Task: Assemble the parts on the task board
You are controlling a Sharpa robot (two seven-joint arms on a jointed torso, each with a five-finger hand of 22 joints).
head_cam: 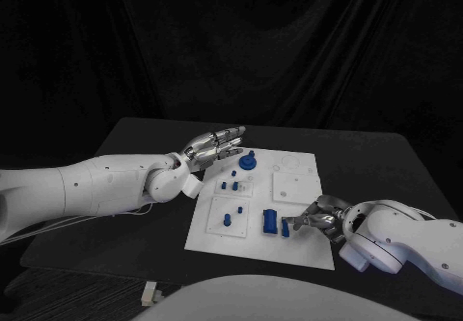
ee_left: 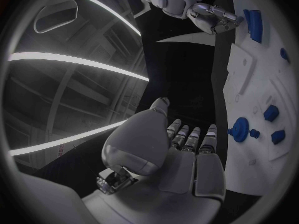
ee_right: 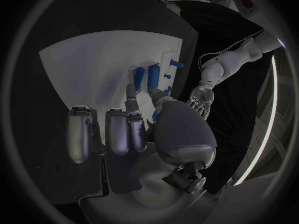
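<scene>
Closest in, right hand (head_cam: 320,219) reaches its fingertips to the small blue block (head_cam: 286,231) at the task board (head_cam: 294,180)'s near edge, grip unclear, a light, stiff, slick piece best pinched across flat sides, while left hand (head_cam: 214,144) hovers spread, empty.

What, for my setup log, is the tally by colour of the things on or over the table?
White task board: 1
Blue parts: 8 that can be told apart
Silver hands: 2, the left hand and the right hand
Total: 11
</scene>
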